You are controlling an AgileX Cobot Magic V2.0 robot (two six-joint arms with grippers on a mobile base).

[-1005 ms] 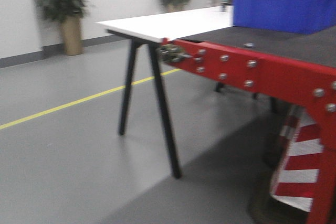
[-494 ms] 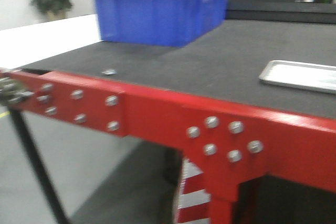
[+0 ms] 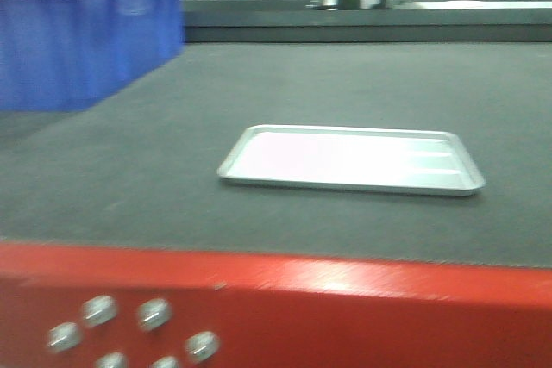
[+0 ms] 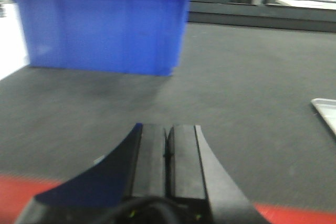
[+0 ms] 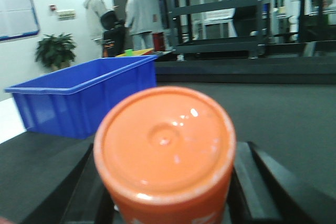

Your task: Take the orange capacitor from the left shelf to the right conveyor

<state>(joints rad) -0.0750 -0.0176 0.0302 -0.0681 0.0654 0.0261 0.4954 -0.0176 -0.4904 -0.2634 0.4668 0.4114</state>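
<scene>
- Right conveyor (image 3: 345,84): dark belt with a red front edge, faced as the drop-off surface.
- Blue bin (image 3: 78,40): stood on the belt at 10 o'clock.
- Silver tray (image 3: 345,157): laid flat, centre toward 3 o'clock.
- Left pincer (image 4: 168,148): pressed closed, nothing held.
- Orange capacitor (image 5: 164,140): held on its side, clamped in the right pincer (image 5: 170,203) near the belt's front edge.

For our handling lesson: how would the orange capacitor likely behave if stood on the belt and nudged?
The orange capacitor looks rigid; its glossy top hints it may be slippery. The flat end suggests it could stand on the belt, though a nudge might tip it; being round, it would probably then roll.
</scene>
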